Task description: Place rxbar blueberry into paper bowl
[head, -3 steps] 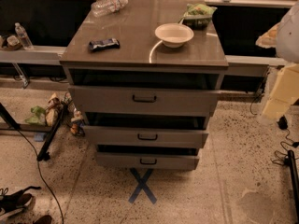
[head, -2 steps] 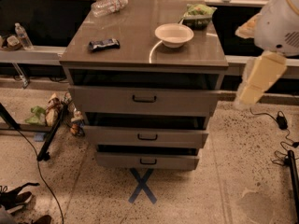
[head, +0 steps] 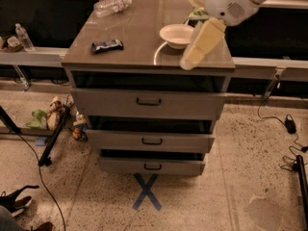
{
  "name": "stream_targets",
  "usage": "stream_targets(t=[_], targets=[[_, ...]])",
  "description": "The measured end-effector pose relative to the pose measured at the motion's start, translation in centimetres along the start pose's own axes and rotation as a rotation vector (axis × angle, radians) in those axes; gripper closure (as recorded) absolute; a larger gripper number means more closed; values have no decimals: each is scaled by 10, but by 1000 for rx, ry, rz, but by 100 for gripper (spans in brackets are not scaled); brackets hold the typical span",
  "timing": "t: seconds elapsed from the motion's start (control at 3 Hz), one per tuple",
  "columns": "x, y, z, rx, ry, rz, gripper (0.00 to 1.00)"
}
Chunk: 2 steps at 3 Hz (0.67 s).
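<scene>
The rxbar blueberry (head: 107,45), a dark flat bar with white lettering, lies on the left part of the cabinet top (head: 134,30). The white paper bowl (head: 176,34) stands to the right of the middle, apart from the bar and with nothing in it. My gripper (head: 193,56) hangs from the white arm (head: 236,1) over the right side of the top, just right of the bowl and far from the bar. It holds nothing that I can see.
A clear plastic bottle (head: 113,5) lies at the back left of the top. A green-and-white bag (head: 194,14) is mostly hidden behind the arm. Three drawers (head: 148,101) stand slightly open. Cables and clutter (head: 53,117) lie on the floor at the left.
My arm has swung in from the right edge, up and to the left, and now reaches over the cabinet top beside the bowl. The bar and bowl have not moved.
</scene>
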<state>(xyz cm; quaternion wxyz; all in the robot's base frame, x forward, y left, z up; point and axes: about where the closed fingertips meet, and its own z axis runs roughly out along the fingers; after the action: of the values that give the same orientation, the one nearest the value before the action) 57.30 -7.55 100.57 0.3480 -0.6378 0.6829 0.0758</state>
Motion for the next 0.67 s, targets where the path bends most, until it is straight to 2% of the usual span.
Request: stream_targets(t=[0.33,0.67], targets=[[-32,-38,36,21,-96,88,0],[-30,-33,34,16,-87,76,0]])
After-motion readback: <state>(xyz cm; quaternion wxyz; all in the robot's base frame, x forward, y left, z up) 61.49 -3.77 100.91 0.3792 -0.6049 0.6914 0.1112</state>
